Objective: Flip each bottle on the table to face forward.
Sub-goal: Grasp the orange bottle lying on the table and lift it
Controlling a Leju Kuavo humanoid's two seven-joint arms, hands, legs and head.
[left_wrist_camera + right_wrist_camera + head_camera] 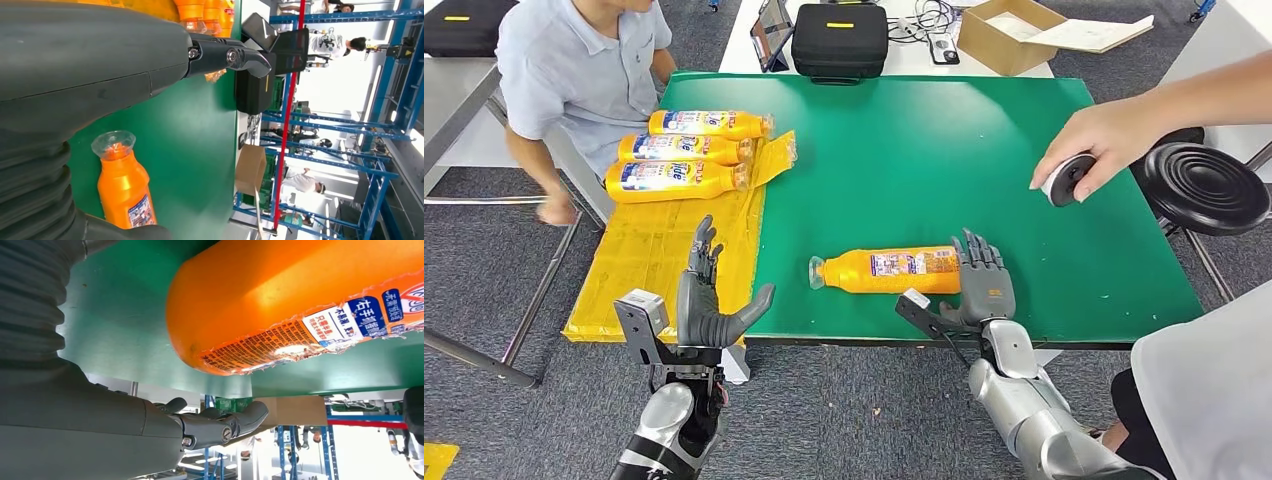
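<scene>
**Bottle flat near front edge, not gripped**

Head view: bottle seen lying by the table front edge, right hand spread at its base. Left hand empty, fingers apart.

Left wrist view: cap end seen.

Right wrist view: smooth round body, likely slippery, prone to rolling; mid-body grasp judged best.

Open green table around the lying bottle; a person's hand intrudes far right.

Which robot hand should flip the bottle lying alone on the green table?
Probably the right hand: it sits right at the base of the lone bottle. The left hand is open and apart, off past the bottle's cap end.
</scene>
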